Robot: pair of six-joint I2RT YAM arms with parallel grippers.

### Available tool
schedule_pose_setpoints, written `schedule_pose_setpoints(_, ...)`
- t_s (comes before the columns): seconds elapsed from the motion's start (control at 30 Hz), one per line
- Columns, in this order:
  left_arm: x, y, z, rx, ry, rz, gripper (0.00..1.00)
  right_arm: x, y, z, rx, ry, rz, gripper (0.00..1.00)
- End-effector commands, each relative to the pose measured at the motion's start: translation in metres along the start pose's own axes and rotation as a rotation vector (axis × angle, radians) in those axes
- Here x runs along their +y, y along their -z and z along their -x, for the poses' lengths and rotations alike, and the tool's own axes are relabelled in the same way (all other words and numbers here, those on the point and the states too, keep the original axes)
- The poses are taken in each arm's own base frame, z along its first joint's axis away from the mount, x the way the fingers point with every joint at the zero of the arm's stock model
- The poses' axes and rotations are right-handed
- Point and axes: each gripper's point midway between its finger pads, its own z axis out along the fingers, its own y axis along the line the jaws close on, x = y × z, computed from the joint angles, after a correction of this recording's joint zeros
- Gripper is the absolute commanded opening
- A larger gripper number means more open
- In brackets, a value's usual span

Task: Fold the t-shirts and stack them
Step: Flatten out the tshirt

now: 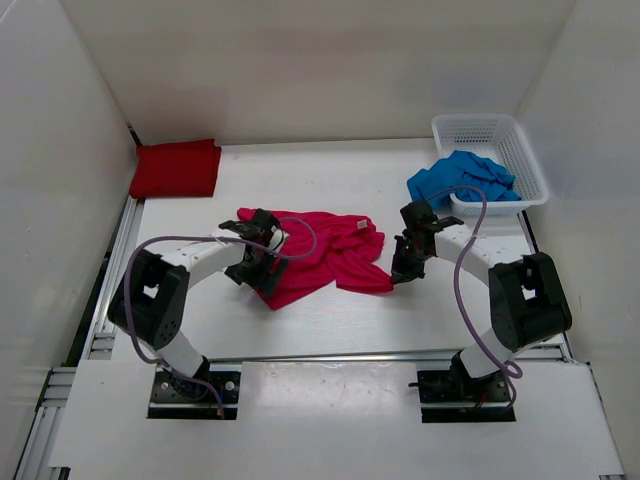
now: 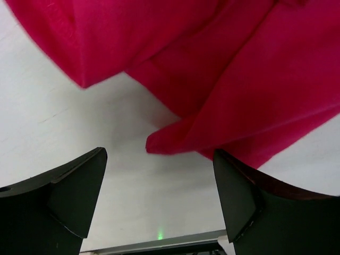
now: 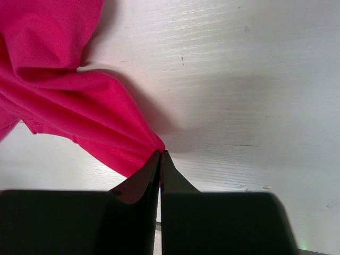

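A bright pink-magenta t-shirt (image 1: 325, 252) lies crumpled in the middle of the table. My left gripper (image 1: 258, 272) stands open at its left edge. In the left wrist view the wide-apart fingers (image 2: 69, 194) have only bare table between them, and a folded edge of the pink shirt (image 2: 239, 79) lies just beyond the left gripper (image 2: 159, 183). My right gripper (image 3: 160, 154) is shut on the right edge of the pink shirt (image 3: 69, 111), at the shirt's right side (image 1: 400, 272). A folded dark red t-shirt (image 1: 176, 168) lies at the back left. A blue t-shirt (image 1: 455, 180) spills over a basket's left rim.
The white mesh basket (image 1: 482, 122) stands at the back right. White walls close in the table on three sides. A metal rail (image 1: 330, 355) runs along the near edge in front of both arm bases.
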Motion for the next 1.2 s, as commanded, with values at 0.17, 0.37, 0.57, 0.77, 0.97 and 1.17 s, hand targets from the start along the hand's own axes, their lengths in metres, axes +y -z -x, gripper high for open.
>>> schedule_pose_setpoints(0.17,-0.007,-0.012,0.028,-0.071,0.000,-0.031,0.67,-0.009,0.005,-0.006,0.003,0.007,-0.037,0.00)
schedule_pose_setpoints(0.37,-0.007,-0.005,0.032,-0.095,0.002,-0.031,0.10,-0.012,0.008,-0.008,0.007,0.015,-0.052,0.00)
schedule_pose_setpoints(0.57,0.040,0.030,0.072,-0.222,0.058,0.178,0.10,0.016,0.044,0.060,-0.076,0.021,0.060,0.00)
schedule_pose_setpoints(0.77,0.158,0.216,0.222,-0.723,0.348,0.473,0.10,0.049,0.231,0.221,-0.543,0.022,0.199,0.00)
schedule_pose_setpoints(0.97,0.154,0.298,0.229,-0.906,0.382,0.485,0.10,0.045,0.297,0.200,-0.672,-0.003,0.304,0.00)
schedule_pose_setpoints(1.17,0.145,0.226,0.147,-0.688,0.340,0.533,0.10,0.001,0.224,0.106,-0.572,-0.109,0.243,0.00)
